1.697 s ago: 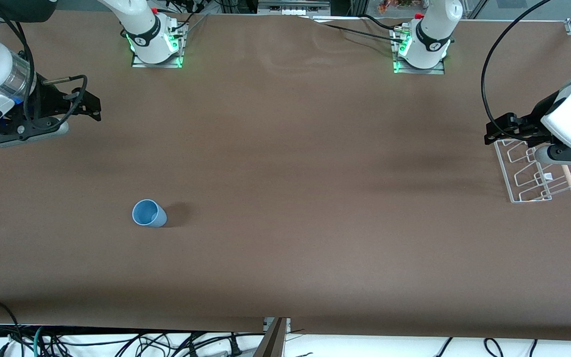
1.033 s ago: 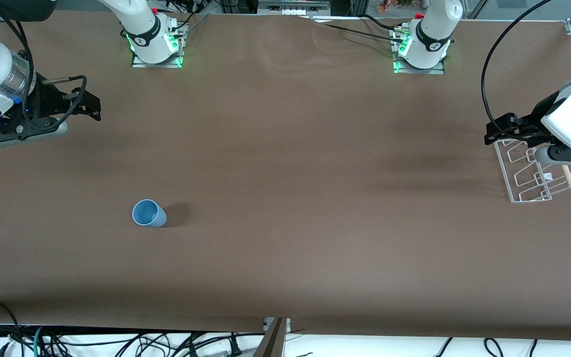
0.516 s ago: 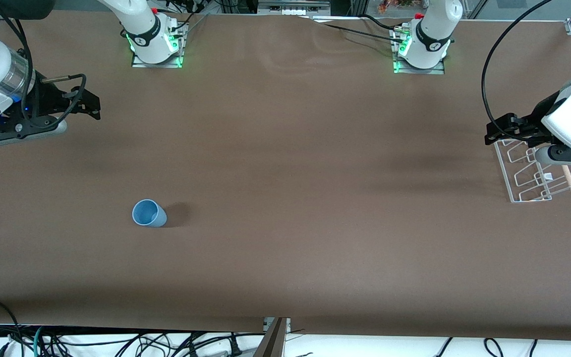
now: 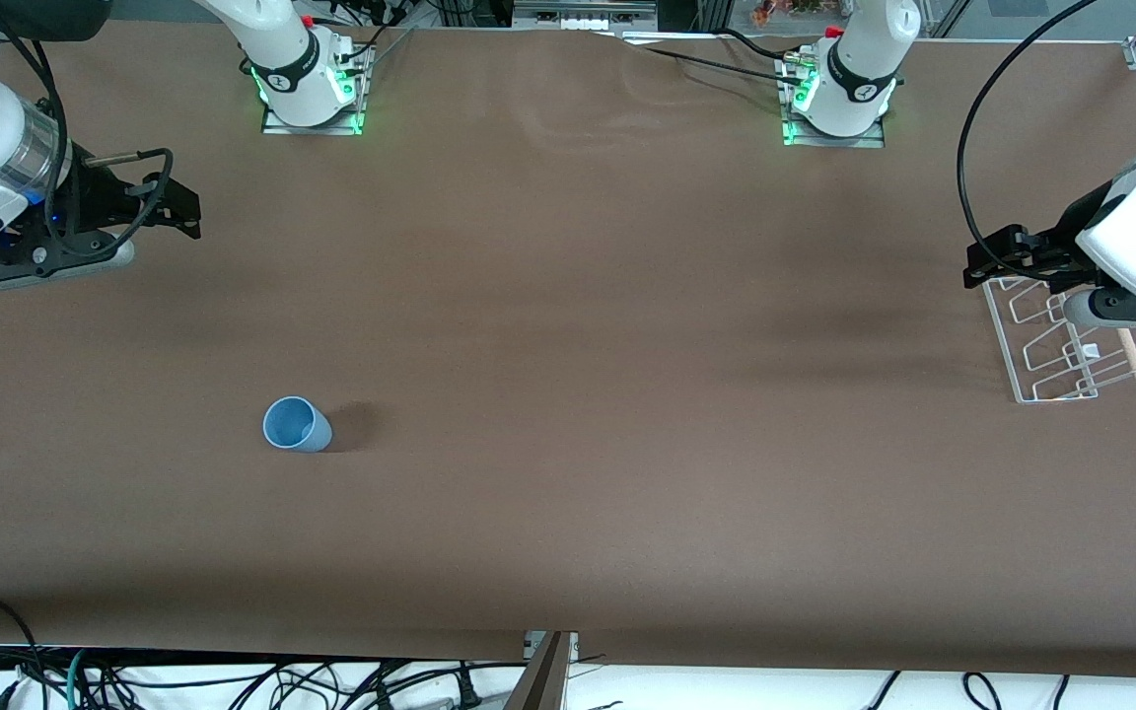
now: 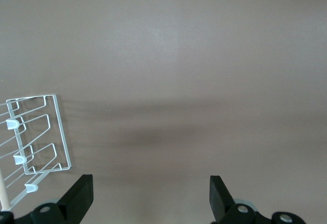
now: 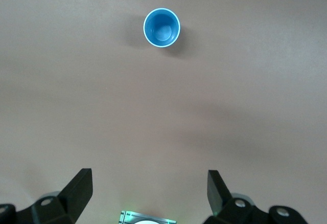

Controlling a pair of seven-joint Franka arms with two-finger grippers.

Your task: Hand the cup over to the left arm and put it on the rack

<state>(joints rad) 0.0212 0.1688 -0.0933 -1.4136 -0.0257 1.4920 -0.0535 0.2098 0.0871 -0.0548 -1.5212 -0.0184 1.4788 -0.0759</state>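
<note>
The cup [image 4: 296, 425] stands upright and empty on the bench [image 4: 568, 325], toward the right arm's end and nearer the front edge. The rack [image 4: 1056, 345] sits at the left arm's end, nothing in it. The right gripper [image 4: 174, 212] hangs over its end, fingers apart. The left gripper [image 4: 997, 258] hangs spread over the rack's edge.
</note>
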